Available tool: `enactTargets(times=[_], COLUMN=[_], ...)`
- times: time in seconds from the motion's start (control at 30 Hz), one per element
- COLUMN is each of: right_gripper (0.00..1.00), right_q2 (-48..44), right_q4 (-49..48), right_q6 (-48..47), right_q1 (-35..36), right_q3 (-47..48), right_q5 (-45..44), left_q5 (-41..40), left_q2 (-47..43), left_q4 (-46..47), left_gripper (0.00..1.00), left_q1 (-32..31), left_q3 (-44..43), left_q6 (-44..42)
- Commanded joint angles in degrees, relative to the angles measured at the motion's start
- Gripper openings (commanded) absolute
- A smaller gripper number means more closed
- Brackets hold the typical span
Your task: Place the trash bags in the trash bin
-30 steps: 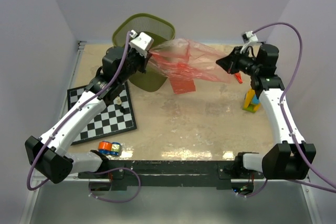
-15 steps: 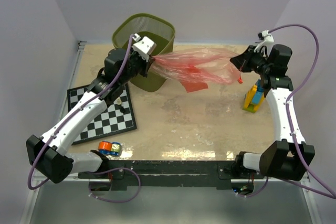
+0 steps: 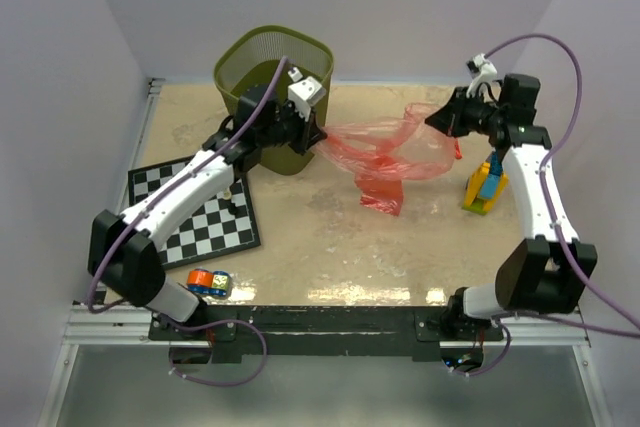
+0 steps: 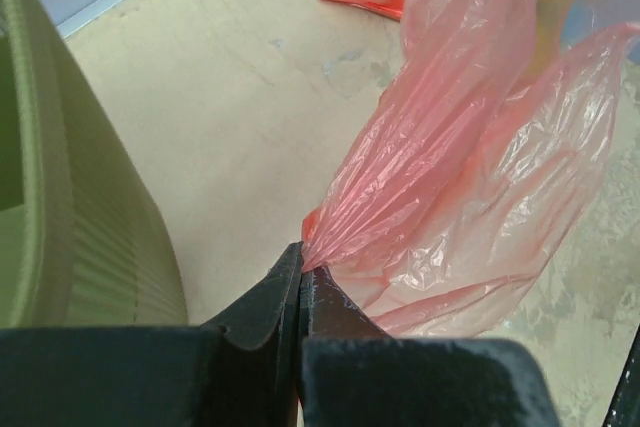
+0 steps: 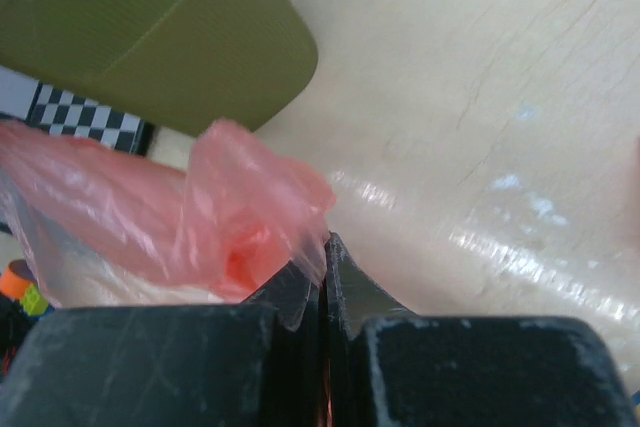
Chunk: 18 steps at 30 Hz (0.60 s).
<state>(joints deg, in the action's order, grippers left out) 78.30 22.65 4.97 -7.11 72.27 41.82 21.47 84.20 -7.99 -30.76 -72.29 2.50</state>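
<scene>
Pink bag [image 3: 385,152] strung crosswise, left tool [image 3: 318,137] to right tool [image 3: 435,119].

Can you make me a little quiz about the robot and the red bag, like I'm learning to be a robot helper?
1. True or false: the red trash bag hangs outside the green trash bin.
2. Look at the left hand and the right hand. How many of them pinch the bag? A) none B) one C) both
3. Fill in the gap: the flat board with black and white squares on the table is a ____.

Key:
1. True. The bag is stretched between the two hands, beside the bin.
2. C. Each hand is shut on one end of it.
3. chessboard
</scene>
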Motion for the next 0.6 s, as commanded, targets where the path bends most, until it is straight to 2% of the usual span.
enactTargets(times=[0.0, 0.17, 0.27, 0.33, 0.37, 0.4, 0.47, 0.57], right_gripper=[0.0, 0.0, 0.0, 0.0, 0.0, 0.0, 0.0, 0.0], right_q2=[9.56, 24.59, 31.8, 32.18, 29.65, 26.32, 16.76, 6.36], right_q4=[-0.33, -7.08, -12.52, -20.93, -31.16, -38.92, -54.84, -62.63], right_q6=[-4.53, -0.15, 5.11, 10.74, 12.67, 13.82, 10.96, -3.97], right_q1=[-0.09, -0.18, -0.18, -0.09, 0.26, 0.78, 3.84, 11.4], right_q3=[17.15, 48.87, 69.16, 76.59, 76.01, 70.87, 58.49, 42.05], right_q5=[-2.79, -9.91, -11.58, -11.59, -10.89, -10.45, -13.58, -19.93], left_q5=[2.35, -6.25, -12.58, -17.58, -19.78, -20.07, -14.39, -6.47], left_q2=[9.02, 26.68, 33.55, 35.84, 35.68, 35.07, 32.27, 29.1], left_q4=[4.03, 7.02, 20.51, 30.88, 37.89, 44.4, 56.62, 75.51], left_gripper=[0.0, 0.0, 0.0, 0.0, 0.0, 0.0, 0.0, 0.0], left_q1=[0.35, 0.35, 0.35, -0.61, -1.66, -2.54, -5.26, -10.7], left_q3=[-15.55, -46.64, -62.06, -67.95, -69.29, -68.86, -65.28, -53.7], left_q6=[1.98, -1.7, -8.55, -13.81, -16.62, -18.92, -27.07, -42.53])
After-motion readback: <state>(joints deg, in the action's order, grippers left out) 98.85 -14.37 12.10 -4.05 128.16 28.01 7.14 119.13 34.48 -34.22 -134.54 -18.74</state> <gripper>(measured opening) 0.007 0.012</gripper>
